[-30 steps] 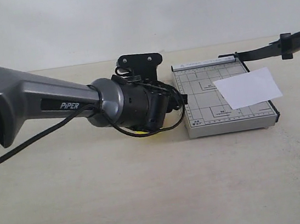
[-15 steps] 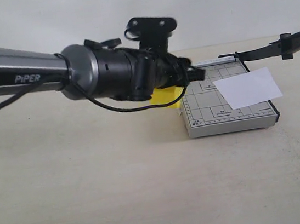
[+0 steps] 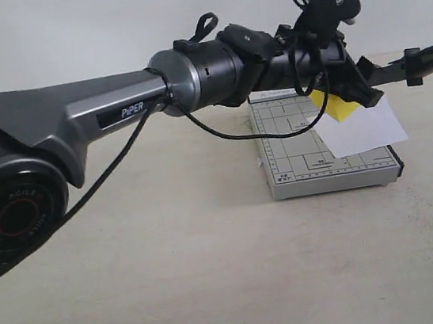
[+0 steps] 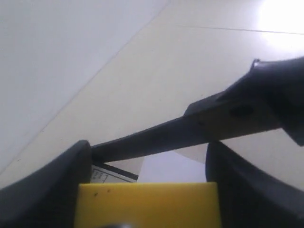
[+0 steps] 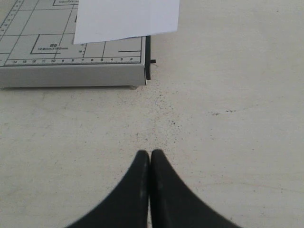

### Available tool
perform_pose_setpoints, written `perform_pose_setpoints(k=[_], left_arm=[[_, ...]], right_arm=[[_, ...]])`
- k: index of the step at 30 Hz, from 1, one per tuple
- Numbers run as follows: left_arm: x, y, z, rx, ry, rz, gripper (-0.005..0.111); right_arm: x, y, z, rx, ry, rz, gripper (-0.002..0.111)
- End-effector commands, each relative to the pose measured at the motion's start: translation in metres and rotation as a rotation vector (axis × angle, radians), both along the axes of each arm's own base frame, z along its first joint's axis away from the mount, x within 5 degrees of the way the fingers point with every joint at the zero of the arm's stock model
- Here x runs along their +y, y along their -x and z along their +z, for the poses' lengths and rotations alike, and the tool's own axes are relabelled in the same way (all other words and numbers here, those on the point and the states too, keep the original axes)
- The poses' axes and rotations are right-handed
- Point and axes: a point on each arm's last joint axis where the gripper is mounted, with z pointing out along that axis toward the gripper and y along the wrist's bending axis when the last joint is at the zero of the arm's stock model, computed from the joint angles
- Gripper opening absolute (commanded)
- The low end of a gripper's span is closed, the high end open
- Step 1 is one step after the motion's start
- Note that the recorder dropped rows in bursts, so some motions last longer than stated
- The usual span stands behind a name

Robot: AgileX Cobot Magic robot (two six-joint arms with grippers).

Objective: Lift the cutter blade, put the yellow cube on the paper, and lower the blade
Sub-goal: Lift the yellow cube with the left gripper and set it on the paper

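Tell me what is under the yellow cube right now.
The left gripper holds the yellow cube in the air, apparently over the white paper on the grey board. The cube covers the exact spot beneath it.

The left arm (image 3: 75, 121) spans the left and upper middle of the exterior view: a grey metallic shell with white "PiPER" lettering (image 3: 136, 109), a round black joint (image 3: 16, 214) at lower left (red ring inside), a loose black cable (image 3: 221, 133), and a screw-studded black bracket (image 3: 327, 2) at upper right. The right gripper (image 5: 150, 153) has smooth, tapered black fingers.
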Motion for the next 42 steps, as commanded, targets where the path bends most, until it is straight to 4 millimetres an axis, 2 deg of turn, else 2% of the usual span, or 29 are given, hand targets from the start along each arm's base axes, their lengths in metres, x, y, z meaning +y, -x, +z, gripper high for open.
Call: perform_pose_setpoints(k=[1, 4, 12, 32, 34, 40, 42], left_arm=[[0.0, -0.007, 0.001, 0.019, -0.051, -0.022, 0.005], [0.001, -0.009, -0.001, 0.036, -0.07, -0.037, 0.005], [-0.002, -0.008, -0.024, 0.024, -0.166, -0.125, 0.005], [-0.003, -0.01, -0.022, 0.02, -0.132, -0.099, 0.005], [-0.003, -0.01, -0.022, 0.015, -0.134, -0.102, 0.012], [-0.005, -0.009, -0.021, 0.044, -0.101, -0.104, 0.049], [-0.005, -0.009, -0.021, 0.048, -0.096, -0.103, 0.058]], right_arm=[[0.0, 0.001, -0.001, 0.003, -0.002, 0.006, 0.0], [0.0, 0.001, -0.001, 0.003, -0.002, 0.006, 0.0], [0.0, 0.001, -0.001, 0.003, -0.004, 0.004, 0.0], [0.0, 0.001, -0.001, 0.005, -0.024, -0.008, 0.0], [0.0, 0.001, -0.001, 0.005, -0.024, -0.008, 0.0], [0.0, 0.001, -0.001, 0.005, -0.024, -0.008, 0.0], [0.0, 0.001, -0.001, 0.005, -0.024, -0.008, 0.0]])
